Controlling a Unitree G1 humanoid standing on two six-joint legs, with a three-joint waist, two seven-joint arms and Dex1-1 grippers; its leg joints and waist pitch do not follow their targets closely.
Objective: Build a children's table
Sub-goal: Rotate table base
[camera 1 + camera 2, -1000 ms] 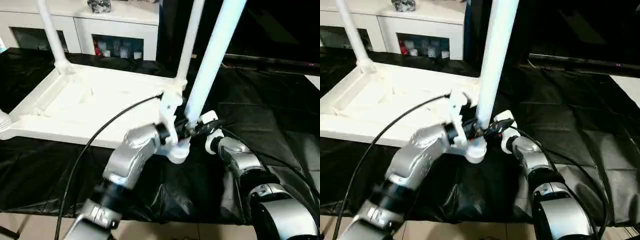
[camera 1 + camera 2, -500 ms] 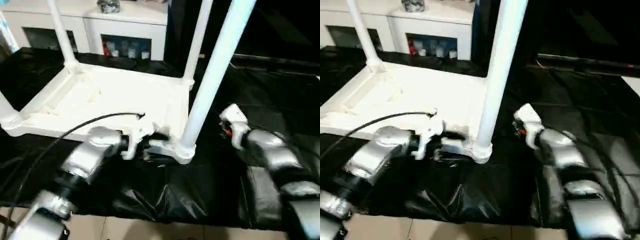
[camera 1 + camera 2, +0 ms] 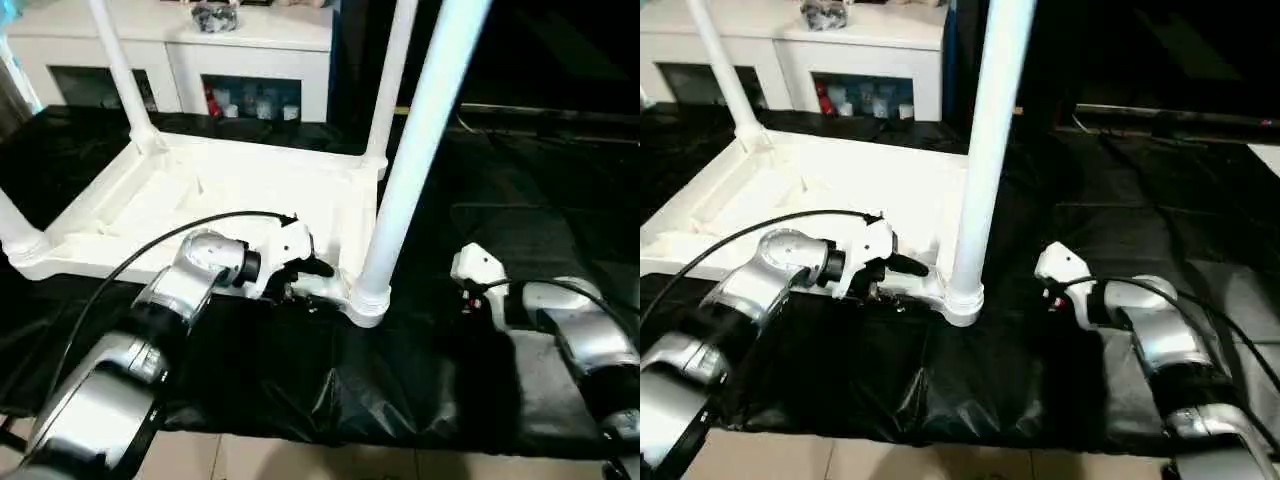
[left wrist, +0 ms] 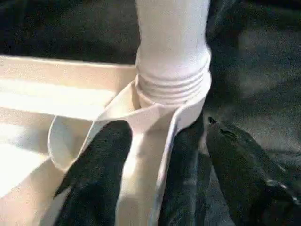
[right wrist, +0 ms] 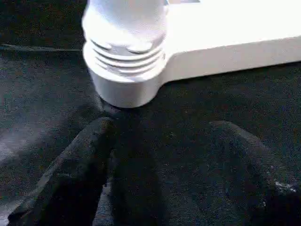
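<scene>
four legs (image 3: 420,150) upright in tabletop (image 3: 230,195) | left gripper (image 4: 162,165) spread at corner socket | right gripper (image 5: 160,174) spread, apart

Work table (image 3: 520,200) draped in black cloth, wrinkled and glossy, hanging in folds over the near edge. White plastic tabletop (image 3: 240,195) lies upside down directly on the cloth, toward the left half, ribbed underside facing up. Its near right corner socket (image 3: 365,300) rests on the cloth close to the front edge. Four white legs stand up from its corners; nearest one (image 3: 420,140) rises from that socket. Cloth to the right of the tabletop is bare, creased.
</scene>
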